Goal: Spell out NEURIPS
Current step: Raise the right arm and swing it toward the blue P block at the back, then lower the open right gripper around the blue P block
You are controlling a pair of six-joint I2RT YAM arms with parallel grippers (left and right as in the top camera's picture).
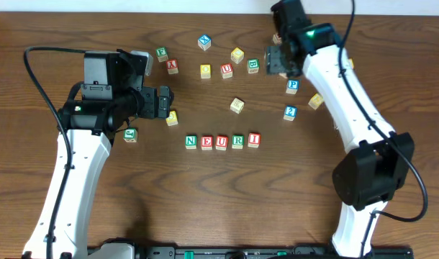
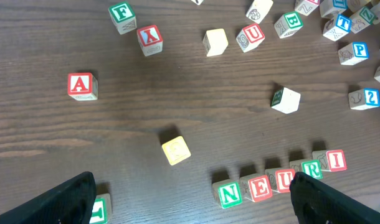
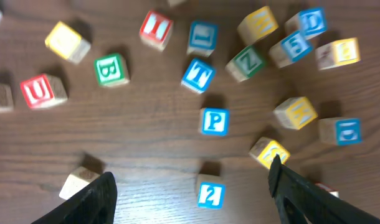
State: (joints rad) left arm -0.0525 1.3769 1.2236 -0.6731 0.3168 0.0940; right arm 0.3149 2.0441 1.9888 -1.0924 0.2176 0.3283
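Five cubes stand in a row at mid-table: green N (image 1: 191,141) (image 2: 229,194), red E (image 1: 206,142) (image 2: 260,186), red U (image 1: 222,142), green R (image 1: 237,141) and red I (image 1: 254,139) (image 2: 335,160). The blue P cube (image 1: 293,86) (image 3: 214,121) lies apart at the back right. A yellow cube (image 3: 269,151) sits by my right finger; I cannot read its letter. My right gripper (image 1: 277,63) (image 3: 193,199) hovers open just behind the P, holding nothing. My left gripper (image 1: 165,101) (image 2: 196,208) hangs open and empty, back left of the row.
Loose cubes lie scattered behind the row: green F (image 1: 161,52), red A (image 1: 172,65), a second red U (image 1: 226,70), green B (image 1: 253,65), blue 2 (image 1: 289,112) (image 3: 210,194), a pale cube (image 1: 237,105). Several more cluster under the right arm. A green cube (image 1: 130,134) lies by the left arm.
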